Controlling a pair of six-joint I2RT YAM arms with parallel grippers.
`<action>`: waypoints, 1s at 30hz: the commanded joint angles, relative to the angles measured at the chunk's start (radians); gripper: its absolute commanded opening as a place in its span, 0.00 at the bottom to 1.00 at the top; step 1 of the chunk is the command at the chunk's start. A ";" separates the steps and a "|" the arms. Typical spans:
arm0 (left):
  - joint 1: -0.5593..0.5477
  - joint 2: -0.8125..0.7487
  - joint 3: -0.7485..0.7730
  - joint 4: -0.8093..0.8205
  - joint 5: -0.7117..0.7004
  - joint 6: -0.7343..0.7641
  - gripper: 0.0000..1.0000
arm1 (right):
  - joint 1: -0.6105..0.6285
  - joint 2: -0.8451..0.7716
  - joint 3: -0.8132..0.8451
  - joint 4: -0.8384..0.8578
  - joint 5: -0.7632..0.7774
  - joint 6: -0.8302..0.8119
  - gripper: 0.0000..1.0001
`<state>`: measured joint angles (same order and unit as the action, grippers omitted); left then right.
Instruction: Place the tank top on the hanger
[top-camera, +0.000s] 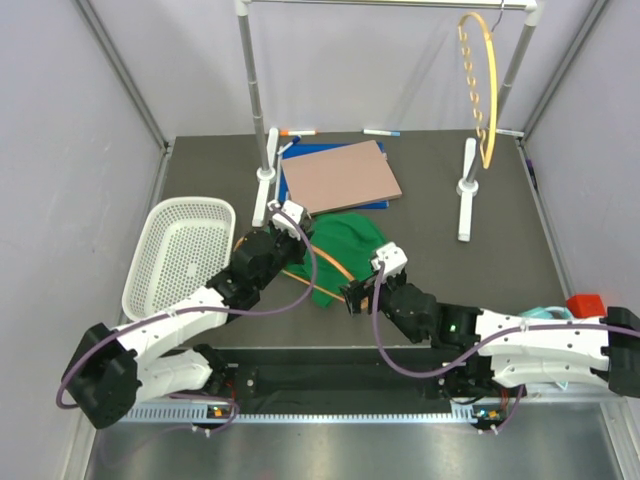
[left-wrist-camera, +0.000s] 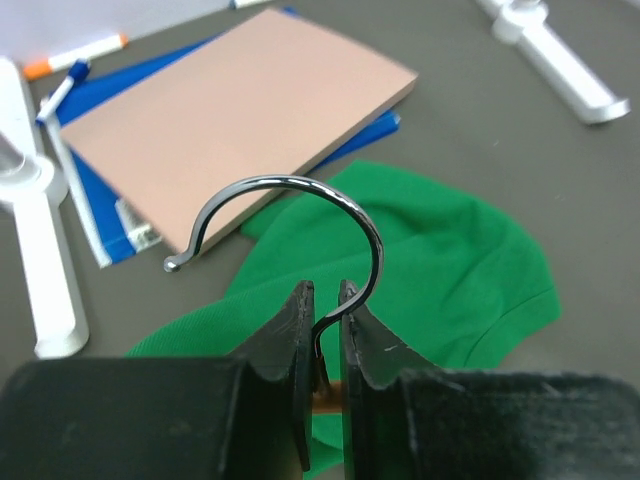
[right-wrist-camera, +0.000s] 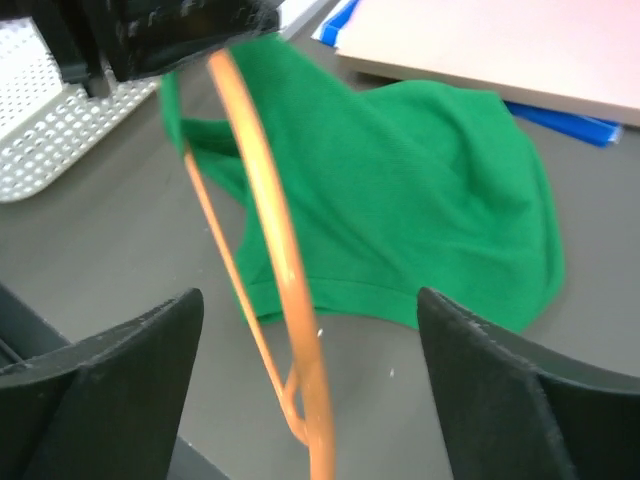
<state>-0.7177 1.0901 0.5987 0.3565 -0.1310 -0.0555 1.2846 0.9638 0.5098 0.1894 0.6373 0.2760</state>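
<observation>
On the worktop (top-camera: 430, 230), the tank top (top-camera: 345, 245) was bunched up just on the near side of the board (top-camera: 340, 175). The hanger (right-wrist-camera: 270, 230) was held a little further from the board. It was pinched tight at its top by the left gripper (left-wrist-camera: 325, 310), while the right gripper (right-wrist-camera: 308, 305) was spread wide around its frame, nothing grasped. The hanger could get twisted in that thin pinch. Straps couldn't be made out in the folds.

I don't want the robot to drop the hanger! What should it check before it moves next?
1. Left fingers shut on the hanger at its hook: ok.
2. Right fingers open, one on either side of the hanger's arm: ok.
3. Tank top lying on the table: ok.
4. Tank top threaded onto the hanger: cannot tell.
5. Right fingers gripping the tank top: not ok, they hold nothing.
</observation>
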 joint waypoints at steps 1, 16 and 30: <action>-0.002 0.007 -0.034 0.110 -0.096 0.025 0.00 | 0.012 -0.010 0.104 -0.076 0.119 0.043 0.91; 0.000 0.013 -0.059 0.108 -0.232 -0.055 0.00 | 0.242 0.311 0.225 0.051 -0.033 0.170 0.84; 0.001 -0.045 -0.070 0.088 -0.239 -0.089 0.00 | 0.145 0.627 0.274 0.025 0.045 0.517 0.84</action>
<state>-0.7208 1.0843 0.5346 0.4015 -0.3408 -0.1368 1.4872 1.5459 0.7578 0.1909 0.6601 0.6781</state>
